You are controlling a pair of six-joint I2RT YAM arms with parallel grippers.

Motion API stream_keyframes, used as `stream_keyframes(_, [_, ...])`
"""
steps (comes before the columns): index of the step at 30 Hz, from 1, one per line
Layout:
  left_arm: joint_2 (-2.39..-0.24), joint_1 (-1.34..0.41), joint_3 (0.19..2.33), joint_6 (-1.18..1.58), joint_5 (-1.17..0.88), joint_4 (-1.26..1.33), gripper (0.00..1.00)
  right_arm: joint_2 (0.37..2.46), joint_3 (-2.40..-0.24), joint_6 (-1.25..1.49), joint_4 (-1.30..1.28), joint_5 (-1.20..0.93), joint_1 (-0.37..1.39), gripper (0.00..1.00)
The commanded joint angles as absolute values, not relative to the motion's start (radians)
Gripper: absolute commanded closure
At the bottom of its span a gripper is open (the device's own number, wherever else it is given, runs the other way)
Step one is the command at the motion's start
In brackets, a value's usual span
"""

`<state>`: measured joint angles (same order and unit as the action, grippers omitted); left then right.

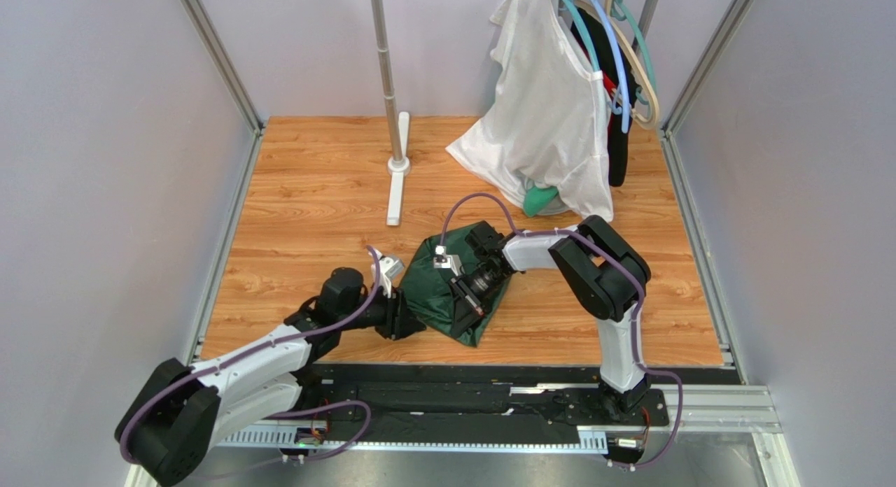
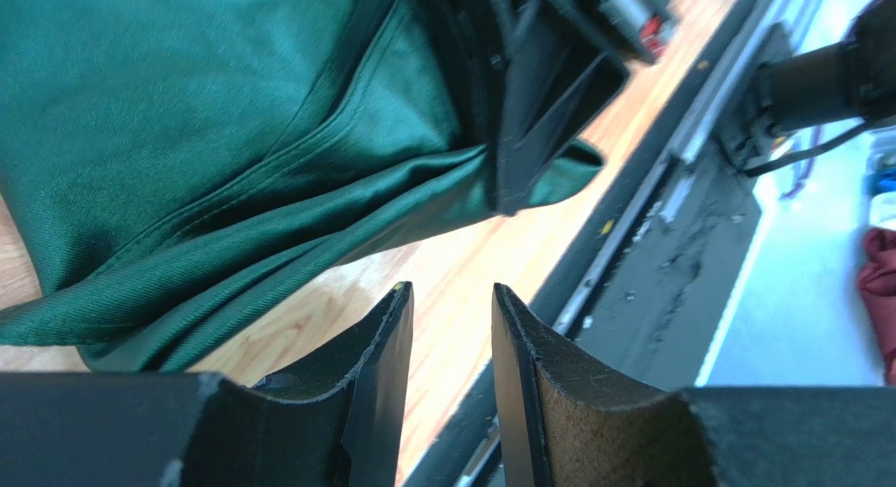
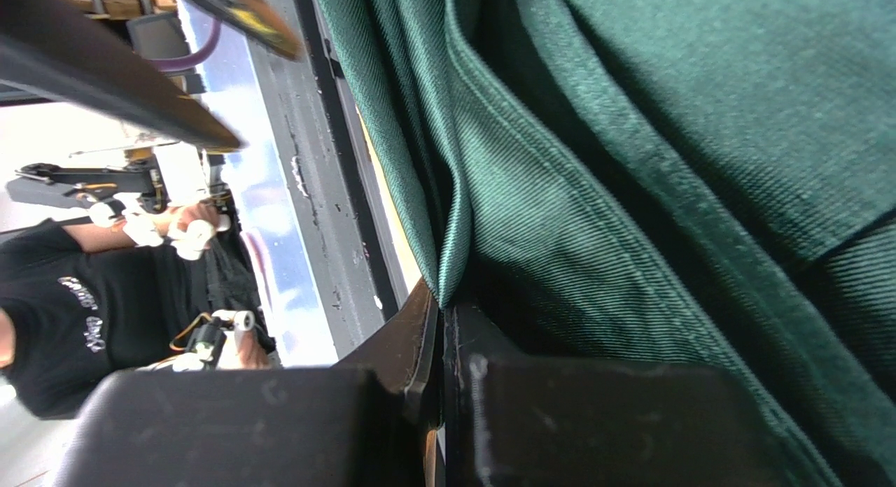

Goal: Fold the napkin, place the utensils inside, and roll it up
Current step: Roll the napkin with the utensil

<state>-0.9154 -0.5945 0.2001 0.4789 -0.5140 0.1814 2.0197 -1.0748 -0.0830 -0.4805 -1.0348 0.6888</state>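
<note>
The napkin [image 1: 440, 290], a dark green cloth, lies bunched on the wooden table top near the front edge. My right gripper [image 1: 468, 296] reaches over it from the right and is shut on a fold of its hem [image 3: 447, 282]. My left gripper [image 1: 408, 319] sits low at the napkin's left side. In the left wrist view its jaws [image 2: 450, 290] stand open, with only bare wood between them and the napkin [image 2: 210, 130] just beyond the tips. The right gripper's dark fingers [image 2: 542, 120] pinch the cloth there. The utensils are out of view.
A white garment [image 1: 547, 109] on hangers and a brighter green garment [image 1: 540, 200] sit at the back right. A metal stand [image 1: 391, 88] rises at the back centre. A black rail [image 1: 473, 398] runs along the near edge. Frame posts line both sides.
</note>
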Motion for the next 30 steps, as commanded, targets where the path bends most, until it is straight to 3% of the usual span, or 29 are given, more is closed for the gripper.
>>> stream_keyframes(1, [-0.994, -0.604, 0.258, 0.413, -0.488, 0.265, 0.59, 2.063, -1.088, -0.126, -0.456, -0.948, 0.673, 1.0])
stream_keyframes(23, [-1.226, -0.603, 0.287, 0.429, -0.379, 0.428, 0.63, 2.052, -1.081, -0.127, -0.457, -0.933, 0.673, 1.0])
stream_keyframes(26, [-1.236, -0.603, 0.296, 0.431, -0.367, 0.411, 0.63, 2.034, -1.075, -0.124, -0.453, -0.92, 0.675, 0.89])
stream_keyframes(27, [-1.242, -0.603, 0.304, 0.431, -0.367, 0.405, 0.63, 2.026, -1.071, -0.118, -0.451, -0.908, 0.675, 0.78])
stream_keyframes(29, [-1.261, -0.603, 0.314, 0.433, -0.37, 0.39, 0.63, 2.0, -1.062, -0.109, -0.44, -0.902, 0.673, 0.68])
stream_keyframes(30, [-1.27, -0.603, 0.325, 0.433, -0.373, 0.387, 0.63, 1.988, -1.054, -0.103, -0.434, -0.891, 0.675, 0.58])
